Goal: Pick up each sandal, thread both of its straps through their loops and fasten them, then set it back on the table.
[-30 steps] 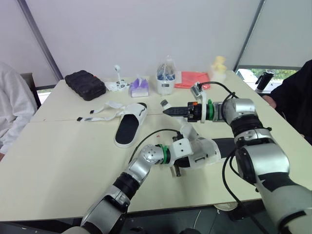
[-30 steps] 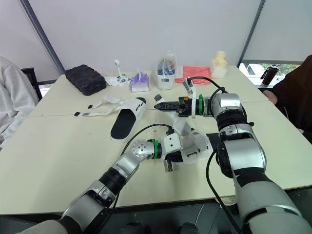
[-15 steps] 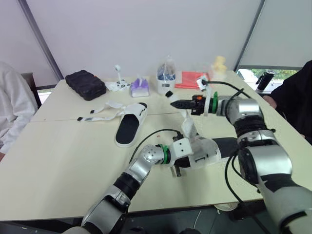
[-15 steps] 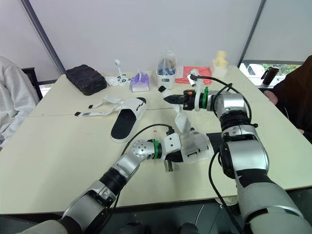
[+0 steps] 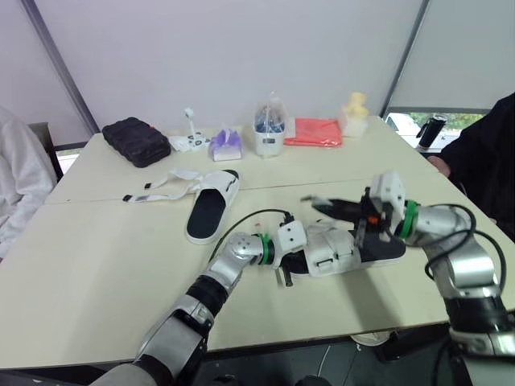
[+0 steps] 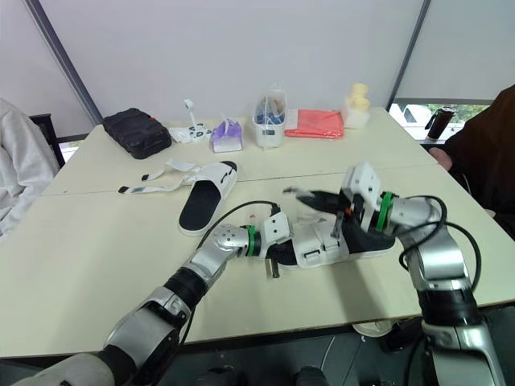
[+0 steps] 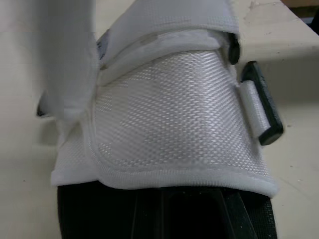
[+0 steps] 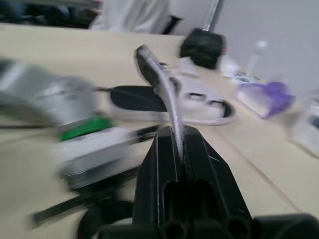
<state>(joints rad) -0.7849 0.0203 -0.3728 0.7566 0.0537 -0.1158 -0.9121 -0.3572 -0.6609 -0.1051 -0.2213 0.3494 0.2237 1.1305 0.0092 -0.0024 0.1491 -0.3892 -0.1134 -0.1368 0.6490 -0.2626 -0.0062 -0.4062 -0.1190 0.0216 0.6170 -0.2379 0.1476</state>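
A white sandal with a black sole (image 5: pixel 331 256) lies near the table's front, right of centre. My left gripper (image 5: pixel 283 272) is shut over the sole at its left end, and the woven upper (image 7: pixel 174 114) and a black buckle loop (image 7: pixel 261 112) sit right in front of it. My right gripper (image 5: pixel 318 203) hovers just above this sandal, shut on the end of its white strap (image 8: pixel 167 94). The second sandal (image 5: pixel 211 211) lies flat further left, its loose straps (image 5: pixel 165 183) spread over the table.
Along the far edge stand a black pouch (image 5: pixel 138 141), a purple tissue pack (image 5: pixel 224 145), a clear container (image 5: pixel 269 129), a red cloth (image 5: pixel 314 131) and a yellow figurine (image 5: pixel 352 112). A person's dark sleeve (image 5: pixel 483 161) is at the right, a white sleeve (image 5: pixel 16 185) at the left.
My right gripper has closed on the strap end and swung nearer and to the right, from over the table's middle to just above the sandal. The camera has shifted slightly.
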